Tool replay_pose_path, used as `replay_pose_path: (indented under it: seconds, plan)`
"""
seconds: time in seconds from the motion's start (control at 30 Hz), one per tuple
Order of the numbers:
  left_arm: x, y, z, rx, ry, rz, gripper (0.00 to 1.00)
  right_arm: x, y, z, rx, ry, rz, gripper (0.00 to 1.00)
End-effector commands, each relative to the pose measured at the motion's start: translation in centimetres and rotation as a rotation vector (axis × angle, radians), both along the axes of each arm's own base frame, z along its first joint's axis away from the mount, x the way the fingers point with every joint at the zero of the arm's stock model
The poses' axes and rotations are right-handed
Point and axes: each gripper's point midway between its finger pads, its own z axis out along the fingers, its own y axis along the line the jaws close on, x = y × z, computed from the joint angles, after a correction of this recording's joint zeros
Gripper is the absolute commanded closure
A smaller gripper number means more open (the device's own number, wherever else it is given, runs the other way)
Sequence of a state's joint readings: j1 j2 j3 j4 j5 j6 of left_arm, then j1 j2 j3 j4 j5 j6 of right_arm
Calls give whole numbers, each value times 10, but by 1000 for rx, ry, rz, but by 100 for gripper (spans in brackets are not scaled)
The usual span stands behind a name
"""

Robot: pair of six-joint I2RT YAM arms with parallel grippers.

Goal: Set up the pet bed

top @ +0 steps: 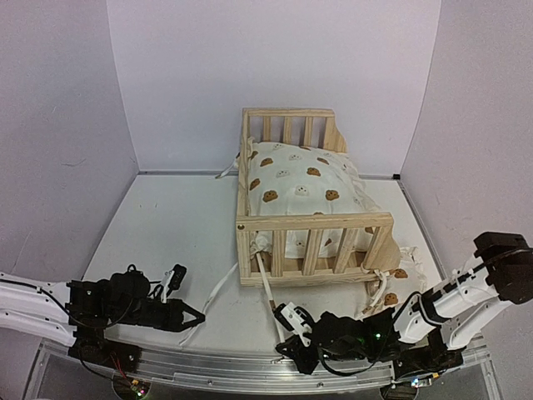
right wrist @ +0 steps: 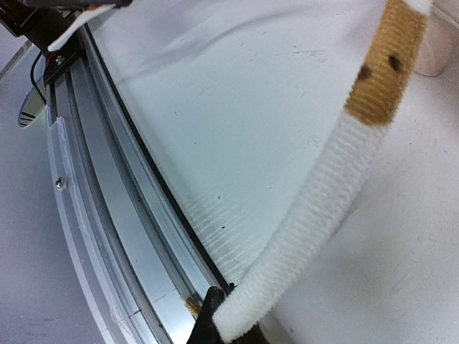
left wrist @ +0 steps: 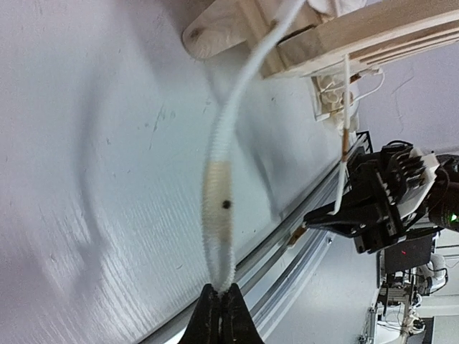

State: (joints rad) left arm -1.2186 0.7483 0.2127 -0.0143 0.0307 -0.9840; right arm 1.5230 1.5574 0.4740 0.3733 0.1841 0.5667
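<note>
The pet bed stands on the bench right of the middle and toward the far edge, its slatted end rail facing the near edge. A bear-print cushion fills it and bulges above the rails.

Two cords from the cushion come out at the bed's near-left corner. The left gripper lies low by the near edge of the bench, off to the left of that corner and apart from the frame. Its jaws are closed tight partway along the white tie, which runs from its fingertips up to the corner of the bed.

The right gripper sits near the near edge too, just in front of the bed's end rail and not touching the wood. It is clamped on the second tie, a fuzzy white cord with a brown bear patch that rises from its fingertips toward the bed. Beside it runs the metal rail along the bench's near edge.
</note>
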Motion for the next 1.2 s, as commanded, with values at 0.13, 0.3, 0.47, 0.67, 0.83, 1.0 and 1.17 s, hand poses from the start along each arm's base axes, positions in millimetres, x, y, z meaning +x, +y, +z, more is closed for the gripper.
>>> replay_pose_path:
  seconds: [0.13, 0.3, 0.47, 0.67, 0.83, 1.0, 1.17]
  plan:
    - [-16, -9, 29, -54, 63, -71, 100, -48, -20, 29, 72, 45, 177, 100]
    - [-1, 7, 81, -81, -48, 4, 100, -74, -16, 53, 63, 103, 315, 100]
    - [-1, 16, 103, -98, -61, 22, 100, -86, 1, 54, 32, 129, 381, 100]
    - [-27, -3, 53, -2, 69, -137, 100, -57, 31, 40, 13, -10, 264, 100]
    - [-13, -15, 46, -124, 7, -82, 100, -61, 95, 97, 144, -136, 318, 100]
    - [-8, -11, 28, -147, 33, -28, 100, -67, 126, 158, 293, -276, 333, 100]
    - [-2, -11, 25, -120, 1, -10, 100, -24, 153, 190, 252, -441, 131, 100]
